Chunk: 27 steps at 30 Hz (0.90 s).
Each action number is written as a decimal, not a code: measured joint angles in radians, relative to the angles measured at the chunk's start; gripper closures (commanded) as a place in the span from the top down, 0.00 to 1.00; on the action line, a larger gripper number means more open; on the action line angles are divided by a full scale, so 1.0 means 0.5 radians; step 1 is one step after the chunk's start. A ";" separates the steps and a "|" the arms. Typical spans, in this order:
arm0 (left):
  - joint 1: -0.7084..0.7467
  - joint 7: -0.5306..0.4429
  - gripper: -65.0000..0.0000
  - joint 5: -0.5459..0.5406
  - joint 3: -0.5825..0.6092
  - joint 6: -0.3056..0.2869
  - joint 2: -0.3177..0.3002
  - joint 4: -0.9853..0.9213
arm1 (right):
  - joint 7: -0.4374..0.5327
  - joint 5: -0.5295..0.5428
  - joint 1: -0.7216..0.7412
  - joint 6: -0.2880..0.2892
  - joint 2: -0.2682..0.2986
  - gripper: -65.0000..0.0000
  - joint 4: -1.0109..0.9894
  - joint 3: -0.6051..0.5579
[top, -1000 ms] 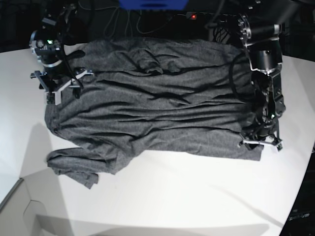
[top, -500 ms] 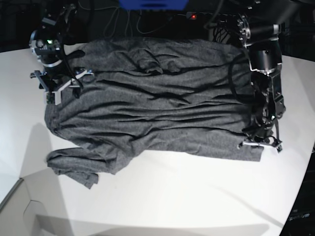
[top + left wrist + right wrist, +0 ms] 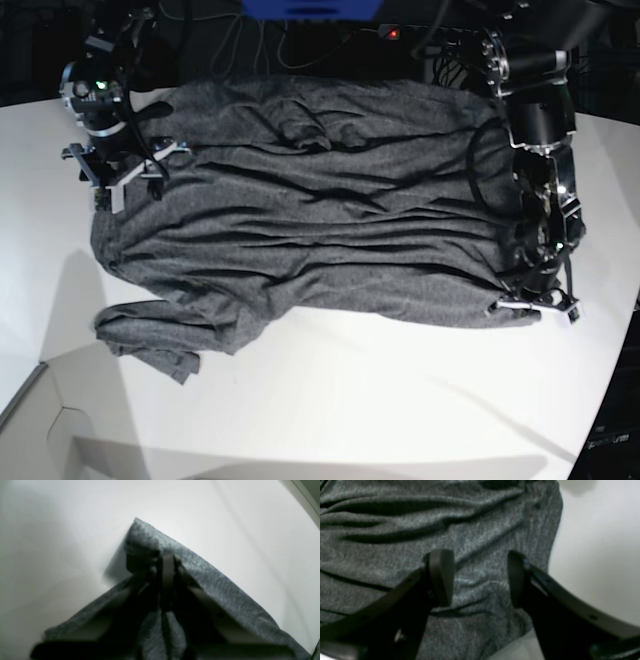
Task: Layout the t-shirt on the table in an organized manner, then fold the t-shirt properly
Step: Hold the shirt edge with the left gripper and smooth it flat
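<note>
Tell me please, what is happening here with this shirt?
A two-armed robot is spreading a grey t-shirt on a white table. The left pincer is shut on one corner of the shirt near the table's edge. The right pincer is open above the other end. The shirt is wrinkled and not yet folded.

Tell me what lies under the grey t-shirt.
Under the wrinkled dark-grey knit t-shirt lies the smooth white table, bare beyond its edges. Whatever sits beneath the cloth's middle is covered. The left tool pinches one corner, lifted slightly off the tabletop.
</note>
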 measured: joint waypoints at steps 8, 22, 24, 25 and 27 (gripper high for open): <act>0.004 0.000 0.01 0.002 0.000 0.000 -0.001 -0.001 | 0.001 0.000 0.000 0.000 0.000 0.52 0.000 0.000; 0.032 -0.002 0.26 0.000 0.000 0.000 0.000 -0.003 | 0.001 0.000 -0.001 0.000 0.000 0.52 0.000 0.000; 0.033 -0.002 0.26 0.000 0.000 0.000 0.000 -0.003 | 0.001 0.000 0.000 0.000 0.000 0.52 0.000 0.000; 0.032 -0.002 0.26 0.000 0.000 0.000 0.000 -0.003 | 0.001 0.000 -0.001 0.000 0.000 0.52 0.000 0.000; 0.032 -0.002 0.26 0.001 0.000 0.000 0.000 -0.003 | 0.001 0.000 -0.001 0.000 0.000 0.52 0.000 0.000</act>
